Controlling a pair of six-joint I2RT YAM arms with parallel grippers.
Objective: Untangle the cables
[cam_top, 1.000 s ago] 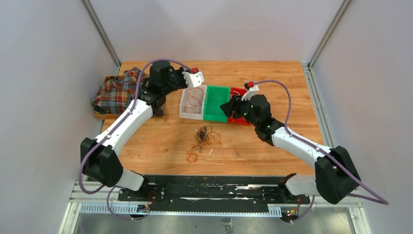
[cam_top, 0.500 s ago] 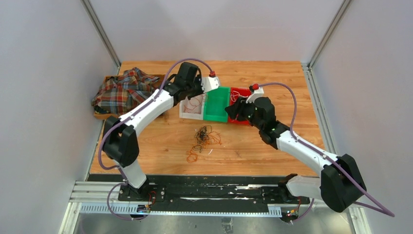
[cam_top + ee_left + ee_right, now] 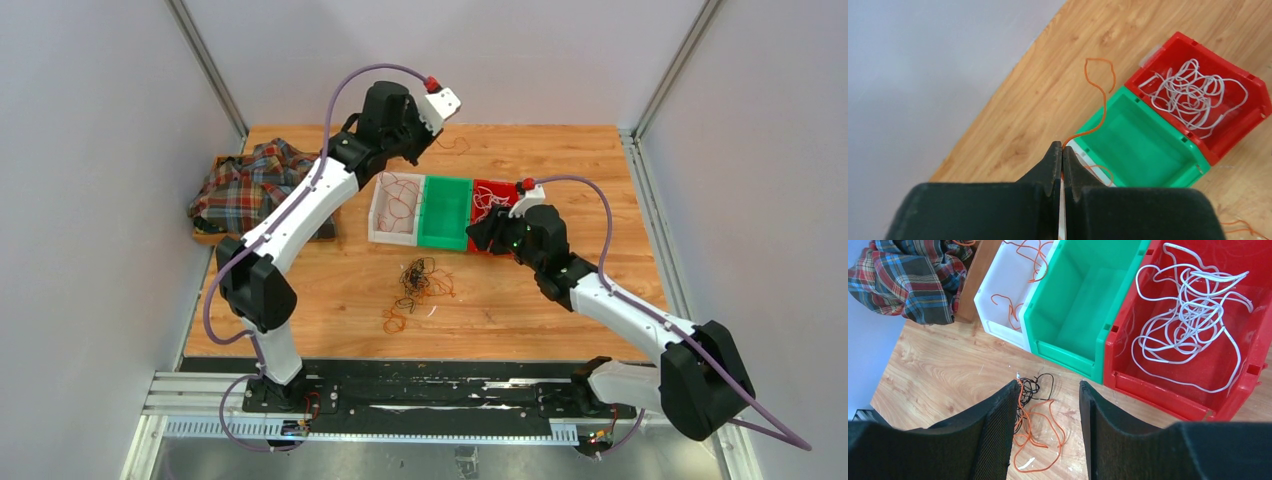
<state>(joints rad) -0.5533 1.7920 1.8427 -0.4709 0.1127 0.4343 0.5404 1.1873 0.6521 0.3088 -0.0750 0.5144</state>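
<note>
The left end effector (image 3: 1062, 149) is clamping a limp, light orange cable (image 3: 1104, 107) above the green bin (image 3: 1148, 147); the right end effector (image 3: 1049, 388) is hovering apart, empty; the tangle (image 3: 1034, 412) lying before that bin seems best taken by outer loops.

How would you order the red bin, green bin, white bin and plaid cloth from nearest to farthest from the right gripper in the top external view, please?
Measured from the right gripper:
1. red bin, right beside it, at the right end of the row.
2. green bin, in the middle of the row.
3. white bin, at the left end of the row.
4. plaid cloth, far off to the left.
</note>
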